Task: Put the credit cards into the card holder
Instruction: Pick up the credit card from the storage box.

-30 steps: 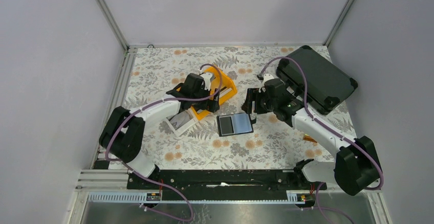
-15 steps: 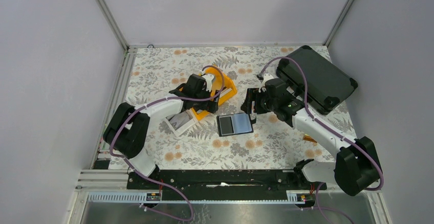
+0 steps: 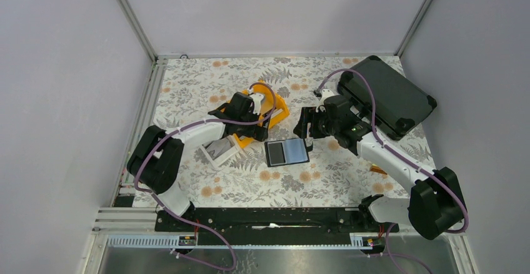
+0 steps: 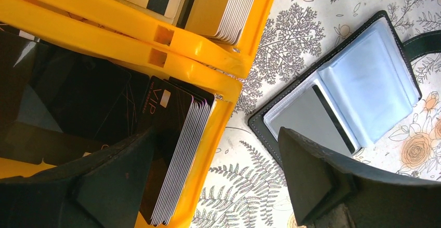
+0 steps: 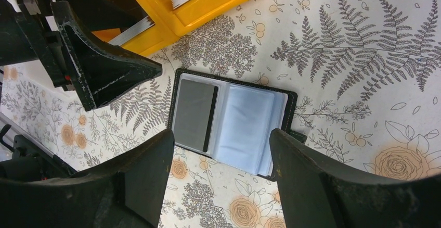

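The card holder (image 3: 287, 152) lies open on the flowered table, showing a grey card (image 5: 193, 114) in its left pocket and light-blue sleeves on the right. In the left wrist view the card holder (image 4: 343, 98) sits just right of the yellow bin (image 4: 208, 66), where a stack of dark credit cards (image 4: 174, 155) stands on edge. My left gripper (image 4: 216, 134) hangs open over that bin's near corner, one finger above the cards; nothing is held. My right gripper (image 5: 221, 134) is open and empty well above the table, by the holder's back right corner.
A white bin (image 3: 219, 151) holding grey cards sits left of the yellow bin (image 3: 270, 108). A second card stack (image 4: 236, 9) fills the yellow bin's other compartment. A large black hard case (image 3: 384, 96) lies at the back right. The left gripper's fingers (image 5: 104, 66) reach close to the holder.
My left gripper has shifted slightly down over the yellow bin. The right arm and the holder have stayed put.
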Controlling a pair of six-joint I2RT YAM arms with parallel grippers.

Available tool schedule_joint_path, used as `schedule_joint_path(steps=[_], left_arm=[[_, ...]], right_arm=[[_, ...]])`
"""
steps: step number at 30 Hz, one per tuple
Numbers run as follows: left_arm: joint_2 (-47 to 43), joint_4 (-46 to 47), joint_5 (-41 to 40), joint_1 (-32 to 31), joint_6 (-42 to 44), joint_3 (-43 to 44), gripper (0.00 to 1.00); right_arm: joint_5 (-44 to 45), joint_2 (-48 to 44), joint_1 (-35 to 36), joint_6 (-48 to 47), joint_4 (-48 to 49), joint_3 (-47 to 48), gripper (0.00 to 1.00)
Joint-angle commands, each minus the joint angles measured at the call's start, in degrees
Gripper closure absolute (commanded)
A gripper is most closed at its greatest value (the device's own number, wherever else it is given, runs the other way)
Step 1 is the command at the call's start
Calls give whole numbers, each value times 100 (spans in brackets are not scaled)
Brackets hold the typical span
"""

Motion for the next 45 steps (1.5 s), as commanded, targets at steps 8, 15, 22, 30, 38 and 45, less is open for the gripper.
schedule_joint_path(steps=[8, 15, 22, 30, 38, 45], left_arm=[[-416, -239, 408, -8, -164, 62, 9], [-491, -385, 388, -2, -165, 81, 11], [-403, -498, 382, -7, -139, 112, 35], [-460, -567, 240, -7, -122, 145, 51], [-452, -645, 173, -7, -112, 184, 61], [-536, -688, 78, -7, -104, 209, 68]], right_arm=[[-81, -125, -32, 32, 216, -7, 26], [-77, -128, -38, 33, 218, -29, 26], [-68, -153, -39, 34, 221, -55, 26], [-66, -176, -34, 38, 214, -64, 26], [-59, -163, -39, 38, 213, -65, 26], [-70, -132, -37, 52, 217, -51, 26]])
